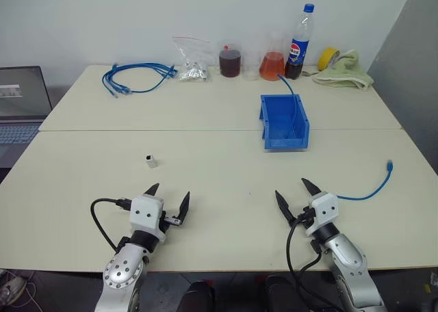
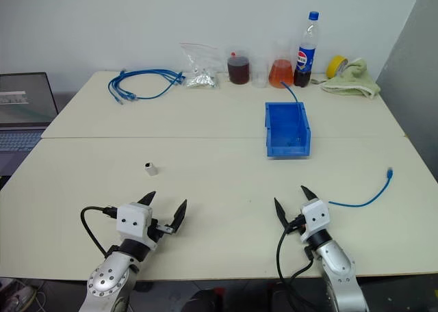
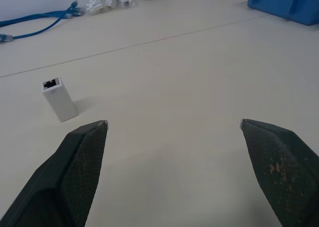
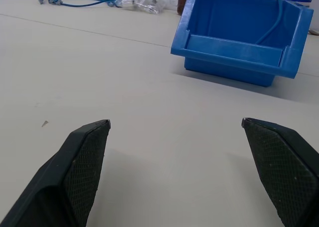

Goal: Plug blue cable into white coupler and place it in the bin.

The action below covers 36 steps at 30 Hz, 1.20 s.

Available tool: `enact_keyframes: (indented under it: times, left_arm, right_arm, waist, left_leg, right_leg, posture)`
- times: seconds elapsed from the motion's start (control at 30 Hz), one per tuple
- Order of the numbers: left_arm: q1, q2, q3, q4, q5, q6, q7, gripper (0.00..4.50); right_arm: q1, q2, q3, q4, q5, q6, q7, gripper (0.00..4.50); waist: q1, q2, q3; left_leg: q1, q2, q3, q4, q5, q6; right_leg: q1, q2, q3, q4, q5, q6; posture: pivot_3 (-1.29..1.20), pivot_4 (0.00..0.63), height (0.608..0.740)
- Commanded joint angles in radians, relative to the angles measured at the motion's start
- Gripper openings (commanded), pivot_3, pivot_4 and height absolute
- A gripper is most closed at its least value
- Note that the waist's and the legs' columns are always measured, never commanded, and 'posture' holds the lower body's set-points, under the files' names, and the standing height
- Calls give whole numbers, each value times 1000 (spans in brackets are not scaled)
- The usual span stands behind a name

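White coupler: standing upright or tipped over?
Upright. The white coupler stands on end on the table, dark socket opening facing up, nothing plugged in.

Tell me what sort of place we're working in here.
Likely a lab or office test bench: pale tables against a plain white wall, an open grey laptop at the left edge, a coiled bundle of blue network cables, and glass flasks of coloured liquid.

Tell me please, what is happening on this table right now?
Nothing is being held yet. The left gripper and the right gripper both hover open over the table's near edge. The white coupler stands alone ahead of the left gripper. The blue cable lies loose on the table, right of the right gripper. The bin sits farther back, with another blue cable hanging into it.
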<state>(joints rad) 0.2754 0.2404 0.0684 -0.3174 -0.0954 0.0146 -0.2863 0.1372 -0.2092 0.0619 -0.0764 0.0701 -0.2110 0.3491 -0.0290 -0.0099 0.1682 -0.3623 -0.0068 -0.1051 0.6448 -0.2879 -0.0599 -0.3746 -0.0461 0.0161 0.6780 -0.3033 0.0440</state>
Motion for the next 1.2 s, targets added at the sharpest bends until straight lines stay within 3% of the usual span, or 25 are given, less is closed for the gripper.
enact_keyframes:
  times: [0.03,0.83,1.2]
  left_arm:
    - [7,5,14,-38,-9,-22,-1,4458]
    - [12,12,23,-43,-39,-18,-30,4458]
    - [17,47,28,-68,-136,19,-122,4458]
  right_arm:
    - [-6,1,-3,-20,11,-25,6,4500]
    - [-18,2,-3,-9,8,-25,4,4500]
    - [-13,0,-6,-18,9,-26,3,4500]
  waist:
    - [0,0,0]
    - [0,0,0]
    - [0,0,0]
  left_leg:
    - [0,0,0,0,0,0]
    - [0,0,0,0,0,0]
    - [0,0,0,0,0,0]
  right_leg:
    - [0,0,0,0,0,0]
    - [0,0,0,0,0,0]
    - [0,0,0,0,0,0]
  posture:
    - [0,150,740]
    - [0,150,740]
    - [0,150,740]
